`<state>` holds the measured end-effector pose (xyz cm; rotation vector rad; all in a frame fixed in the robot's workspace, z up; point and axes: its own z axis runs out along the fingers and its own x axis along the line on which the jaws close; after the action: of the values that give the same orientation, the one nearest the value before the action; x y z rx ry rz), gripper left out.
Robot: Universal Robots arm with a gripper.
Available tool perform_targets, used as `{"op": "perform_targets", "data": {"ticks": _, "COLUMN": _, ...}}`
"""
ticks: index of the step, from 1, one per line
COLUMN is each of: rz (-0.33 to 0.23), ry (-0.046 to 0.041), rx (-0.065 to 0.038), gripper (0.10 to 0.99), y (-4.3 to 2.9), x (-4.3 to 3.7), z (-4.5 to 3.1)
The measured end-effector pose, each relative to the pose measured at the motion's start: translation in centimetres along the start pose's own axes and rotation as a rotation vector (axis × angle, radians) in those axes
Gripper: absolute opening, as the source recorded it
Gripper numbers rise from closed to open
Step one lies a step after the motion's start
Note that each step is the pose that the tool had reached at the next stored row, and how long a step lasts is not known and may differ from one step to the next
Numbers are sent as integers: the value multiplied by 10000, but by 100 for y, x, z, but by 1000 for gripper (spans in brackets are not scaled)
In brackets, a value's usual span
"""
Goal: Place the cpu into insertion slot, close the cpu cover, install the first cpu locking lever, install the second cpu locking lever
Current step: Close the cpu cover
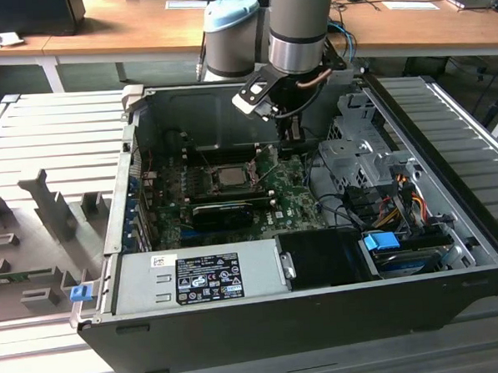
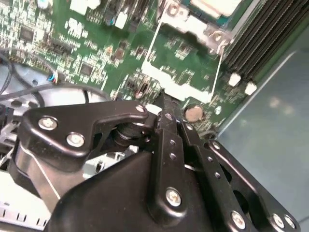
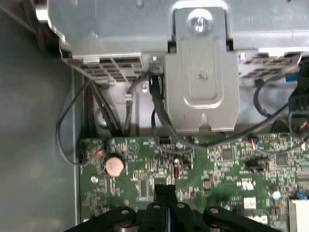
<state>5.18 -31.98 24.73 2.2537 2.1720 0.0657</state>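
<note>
Hovering low beside the insertion slot (image 1: pixel 207 180), with gripper (image 3: pixel 164 191) pressed together, empty — risking scraping circuit board (image 3: pixel 227 159) parts by descending off-target.

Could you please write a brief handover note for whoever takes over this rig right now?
Gripper: shut, nothing visibly held, hovering over the green board just beside the insertion slot.
The cpu sits in the slot; the cpu cover looks lowered over it.
Left: both locking levers; they show as thin wires standing off the socket, seemingly unlatched.
</note>
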Motion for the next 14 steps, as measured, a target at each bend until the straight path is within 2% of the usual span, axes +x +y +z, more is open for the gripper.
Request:
{"op": "perform_targets", "data": {"ticks": 4, "rz": 2, "ry": 44, "rx": 22, "gripper": 106, "y": -132, "x": -4, "z": -20}}
{"op": "perform_targets", "data": {"ticks": 9, "rz": 2, "ry": 54, "rx": 22, "gripper": 106, "y": -413, "x": -15, "z": -23}}
{"op": "perform_targets", "data": {"ticks": 14, "rz": 3, "ry": 52, "rx": 23, "gripper": 106, "y": -662, "x": -20, "z": 40}}
